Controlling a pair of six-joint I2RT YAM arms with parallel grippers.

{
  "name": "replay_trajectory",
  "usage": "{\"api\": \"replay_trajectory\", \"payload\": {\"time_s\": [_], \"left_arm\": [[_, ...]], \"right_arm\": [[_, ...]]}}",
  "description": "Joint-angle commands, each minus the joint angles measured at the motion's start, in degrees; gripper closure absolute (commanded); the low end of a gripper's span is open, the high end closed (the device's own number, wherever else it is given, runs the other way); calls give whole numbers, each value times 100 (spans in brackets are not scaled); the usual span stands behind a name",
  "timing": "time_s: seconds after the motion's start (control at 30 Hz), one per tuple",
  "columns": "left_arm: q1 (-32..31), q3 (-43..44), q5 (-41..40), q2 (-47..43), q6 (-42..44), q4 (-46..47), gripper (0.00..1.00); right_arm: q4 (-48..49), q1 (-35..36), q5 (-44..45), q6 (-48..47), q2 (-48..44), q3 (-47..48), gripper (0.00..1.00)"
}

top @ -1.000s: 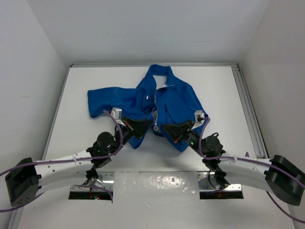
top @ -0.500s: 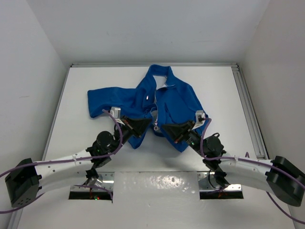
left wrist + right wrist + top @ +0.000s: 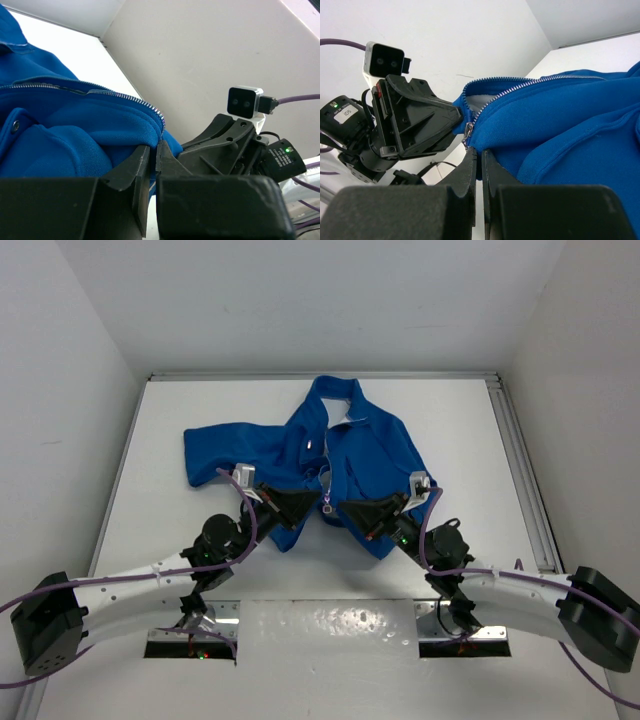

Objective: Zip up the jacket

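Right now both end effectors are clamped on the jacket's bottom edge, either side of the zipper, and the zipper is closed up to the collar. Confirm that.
Wrong on the zipper: the right wrist view shows its slider down at the bottom edge, teeth apart above it. The left end effector and right end effector are indeed clamped on the jacket there, either side.

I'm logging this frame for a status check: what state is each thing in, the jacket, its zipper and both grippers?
jacket: lying spread out, front open.
zipper: slider low near the bottom edge, teeth apart above it.
left gripper: shut on the jacket's bottom edge.
right gripper: shut on the jacket's bottom edge.
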Motion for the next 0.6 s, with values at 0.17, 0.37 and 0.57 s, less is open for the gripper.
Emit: {"api": "replay_trajectory", "payload": {"time_s": [0.17, 0.37, 0.57], "left_arm": [[65, 217, 250, 6, -76, 569, 100], [65, 199, 302, 14, -76, 543, 100], [65, 208, 399, 41, -93, 446, 100]], "right_arm": [[385, 11, -123, -3, -18, 88, 100], [367, 11, -88, -30, -71, 62, 100], [324, 11, -97, -74, -106, 123, 100]]}}
